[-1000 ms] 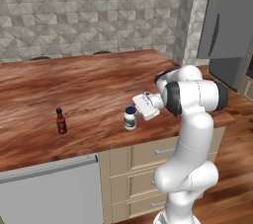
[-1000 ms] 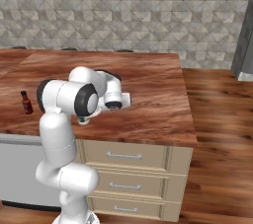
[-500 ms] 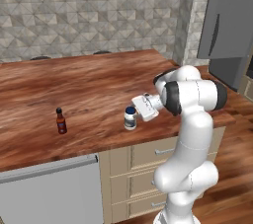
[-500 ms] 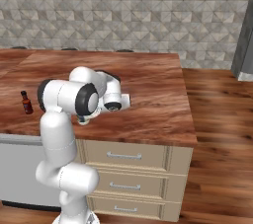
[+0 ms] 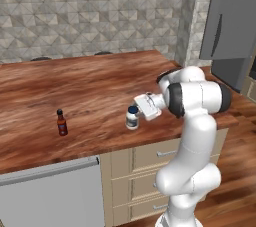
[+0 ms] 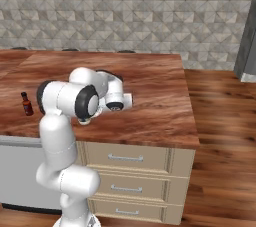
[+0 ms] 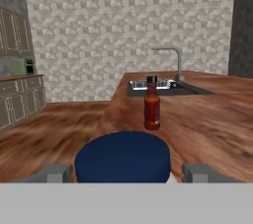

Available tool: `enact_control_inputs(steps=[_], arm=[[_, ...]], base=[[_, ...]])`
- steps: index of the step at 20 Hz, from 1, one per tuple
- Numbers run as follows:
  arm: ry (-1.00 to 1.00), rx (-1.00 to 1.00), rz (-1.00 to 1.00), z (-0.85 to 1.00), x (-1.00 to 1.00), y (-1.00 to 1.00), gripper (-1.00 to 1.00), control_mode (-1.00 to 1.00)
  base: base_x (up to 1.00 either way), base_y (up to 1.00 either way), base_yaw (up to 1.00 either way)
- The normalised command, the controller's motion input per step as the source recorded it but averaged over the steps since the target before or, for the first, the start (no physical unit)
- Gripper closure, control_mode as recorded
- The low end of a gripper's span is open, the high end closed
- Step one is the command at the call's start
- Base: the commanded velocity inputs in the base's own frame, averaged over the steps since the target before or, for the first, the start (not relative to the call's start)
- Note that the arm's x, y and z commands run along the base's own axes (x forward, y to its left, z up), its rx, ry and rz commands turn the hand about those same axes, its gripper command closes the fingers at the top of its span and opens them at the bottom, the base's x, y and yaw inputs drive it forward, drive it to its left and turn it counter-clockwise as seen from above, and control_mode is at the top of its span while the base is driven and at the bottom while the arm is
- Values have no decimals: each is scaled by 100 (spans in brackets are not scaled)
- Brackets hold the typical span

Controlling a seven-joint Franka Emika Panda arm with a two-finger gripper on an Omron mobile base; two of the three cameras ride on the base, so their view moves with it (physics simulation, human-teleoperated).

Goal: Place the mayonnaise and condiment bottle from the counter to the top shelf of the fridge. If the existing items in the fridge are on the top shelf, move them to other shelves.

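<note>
Mayonnaise sits between your gripper fingers, already pinched; keep the grip closed and carry on lifting.

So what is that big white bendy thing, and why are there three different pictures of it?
That white bendy thing is a robot arm with dark joints, standing beside a reddish-brown wooden counter in a pretend computer kitchen. Two pictures come from cameras riding behind the arm, one on its left and one on its right, so you see the same scene from two sides. The third camera sits on the robot's hand and looks out between its two fingers.

On the counter stand a small white mayonnaise jar with a dark blue lid and a slim red-brown sauce bottle with a black cap. The hand's two-finger gripper has a finger on each side of the jar, whose blue lid looks huge in the hand picture. The fingers are pressed against the jar, which is just starting to be lifted.
</note>
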Motion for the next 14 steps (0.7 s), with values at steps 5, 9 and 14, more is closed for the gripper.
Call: enact_control_inputs(steps=[5, 9, 14], arm=[[0, 1, -4, 97, -82, -2, 100, -100], [0, 0, -3, 100, -100, 0, 100, -100], [0, 0, -2, 100, -100, 0, 100, -100]], base=[[0, 0, 0], [0, 0, 0], [0, 0, 0]])
